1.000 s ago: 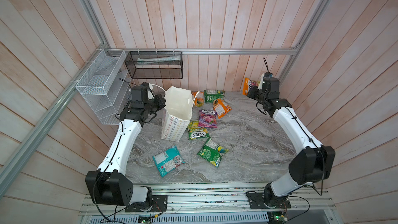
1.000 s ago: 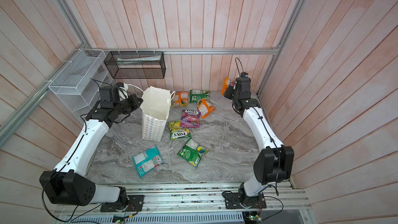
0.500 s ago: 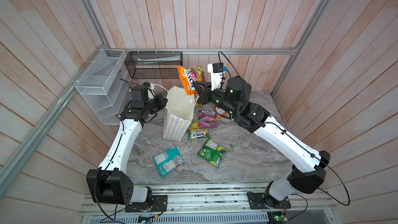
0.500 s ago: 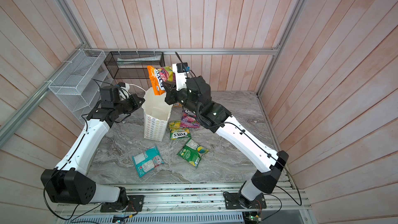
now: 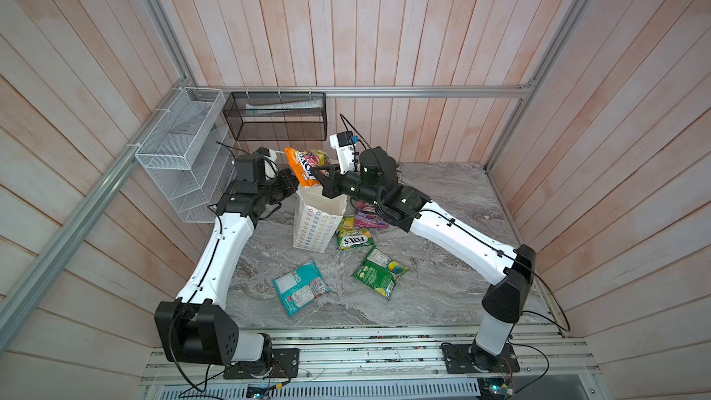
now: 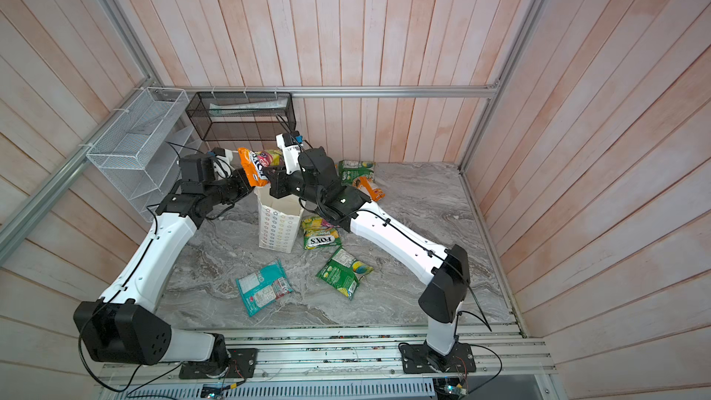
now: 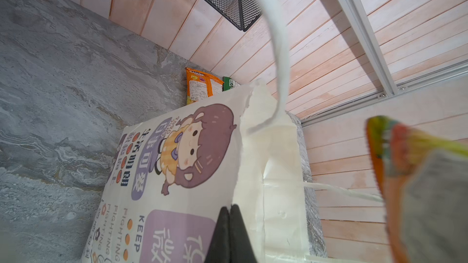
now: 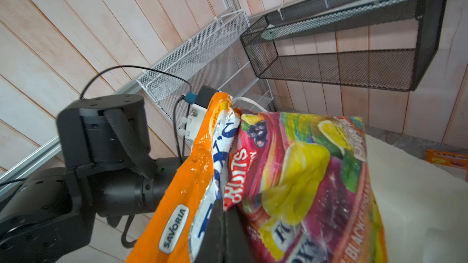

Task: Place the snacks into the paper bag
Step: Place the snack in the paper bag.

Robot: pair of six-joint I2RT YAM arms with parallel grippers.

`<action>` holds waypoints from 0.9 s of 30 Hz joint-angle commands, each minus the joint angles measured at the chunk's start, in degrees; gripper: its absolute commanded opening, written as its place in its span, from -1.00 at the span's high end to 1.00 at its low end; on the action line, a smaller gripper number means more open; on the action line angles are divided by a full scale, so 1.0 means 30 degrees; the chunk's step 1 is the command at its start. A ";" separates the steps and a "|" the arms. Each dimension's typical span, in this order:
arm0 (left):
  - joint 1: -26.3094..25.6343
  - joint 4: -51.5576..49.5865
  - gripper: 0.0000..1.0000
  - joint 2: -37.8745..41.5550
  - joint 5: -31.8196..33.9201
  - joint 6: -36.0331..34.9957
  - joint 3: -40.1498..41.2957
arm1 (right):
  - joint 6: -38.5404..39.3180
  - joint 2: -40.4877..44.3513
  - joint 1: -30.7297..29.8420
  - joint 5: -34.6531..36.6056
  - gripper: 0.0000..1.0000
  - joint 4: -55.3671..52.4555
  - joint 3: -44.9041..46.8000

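Observation:
The white paper bag (image 5: 316,225) stands upright on the marble table, mouth open. My left gripper (image 7: 231,207) is shut on the bag's rim (image 5: 298,188). My right gripper (image 8: 224,206) is shut on a crumpled orange and multicoloured snack pouch (image 5: 306,166), held just over the bag's mouth (image 6: 256,167). More snacks lie on the table: a yellow-green FOX'S pouch (image 5: 354,239), a purple one (image 5: 367,216), a green one (image 5: 379,273) and a teal one (image 5: 300,289). A green pouch (image 6: 356,169) and an orange pouch (image 6: 372,188) lie behind my right arm.
A white wire-mesh rack (image 5: 181,151) hangs on the left wall, close behind my left arm. A black mesh basket (image 5: 277,117) hangs on the back wall above the bag. Wooden walls close in the table on three sides.
My right arm has swung from the back right corner to the bag with the orange pouch, then sunk a little toward the bag's mouth. My left gripper has kept its hold on the rim.

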State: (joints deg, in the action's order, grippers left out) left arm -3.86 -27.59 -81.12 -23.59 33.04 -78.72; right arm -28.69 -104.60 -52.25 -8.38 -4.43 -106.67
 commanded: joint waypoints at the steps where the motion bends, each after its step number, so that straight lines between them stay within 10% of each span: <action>1: 0.0056 0.0534 1.00 -0.0058 -0.0289 0.0154 0.0256 | -0.1067 -0.0222 0.0788 -0.1213 1.00 0.0668 -0.0107; 27: 0.0085 0.1211 1.00 -0.0400 -0.0924 0.0329 0.0606 | -0.0754 -0.2448 0.1738 0.0180 1.00 -0.1976 -0.1033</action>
State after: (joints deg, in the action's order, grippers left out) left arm -3.81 -25.65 -81.97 -25.28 33.74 -77.71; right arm -32.34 -111.39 -46.78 -7.62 -11.07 -106.76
